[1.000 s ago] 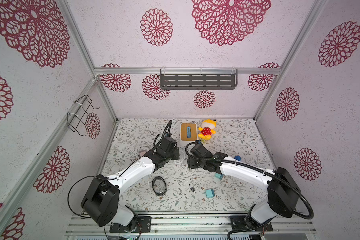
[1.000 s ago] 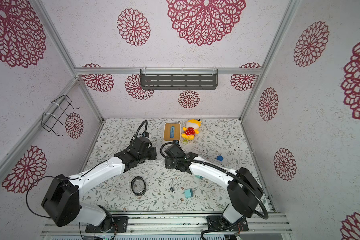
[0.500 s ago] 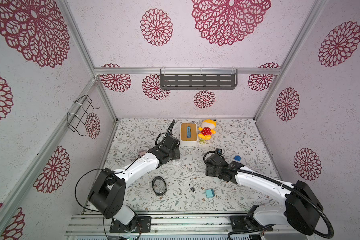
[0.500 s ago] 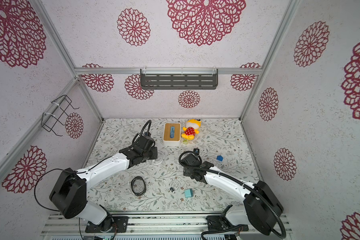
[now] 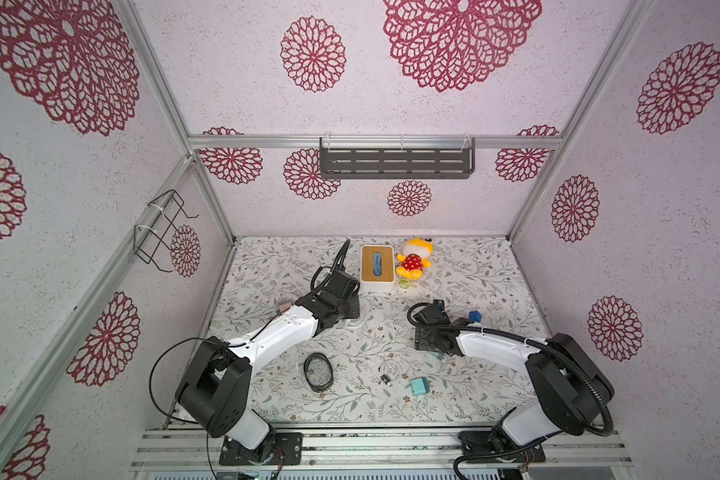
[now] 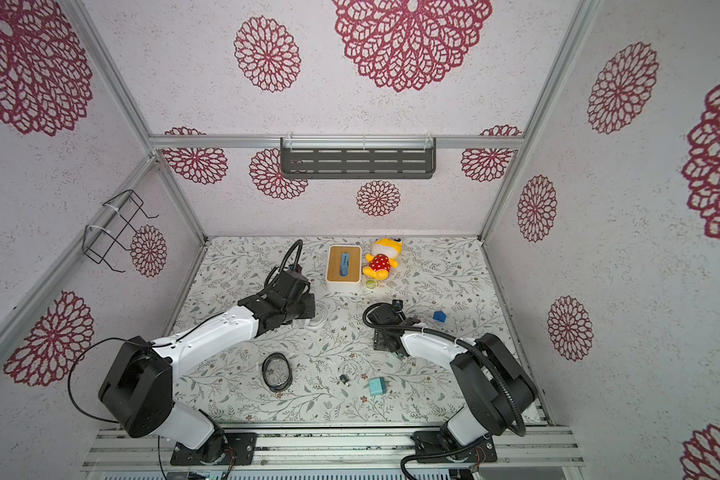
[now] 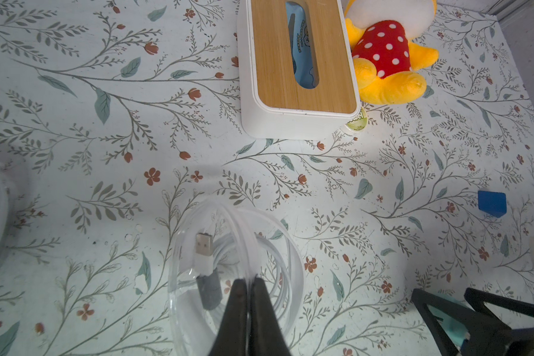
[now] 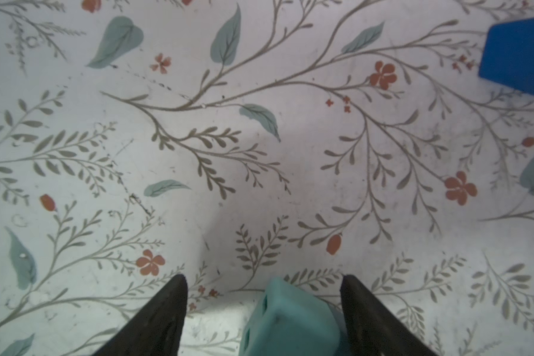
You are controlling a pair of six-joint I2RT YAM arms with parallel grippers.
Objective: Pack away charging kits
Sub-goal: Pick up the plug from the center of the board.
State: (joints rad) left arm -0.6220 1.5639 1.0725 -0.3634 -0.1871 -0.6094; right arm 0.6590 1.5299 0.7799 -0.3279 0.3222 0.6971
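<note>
Right gripper [image 8: 263,277] spread wide, teal adapter [image 8: 290,320] between its fingers; left gripper [image 7: 248,282] clamps white cable [image 7: 241,243].

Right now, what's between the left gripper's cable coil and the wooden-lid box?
Nothing: bare floral tabletop separates the cable coil from the wooden-lid box, shown in the left wrist view.

A plug adapter [image 5: 420,386] lies just right of a coiled cable [image 5: 386,378].

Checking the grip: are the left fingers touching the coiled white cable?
Touching. The left wrist view shows the shut fingers pinching strands of the coiled white cable.
</note>
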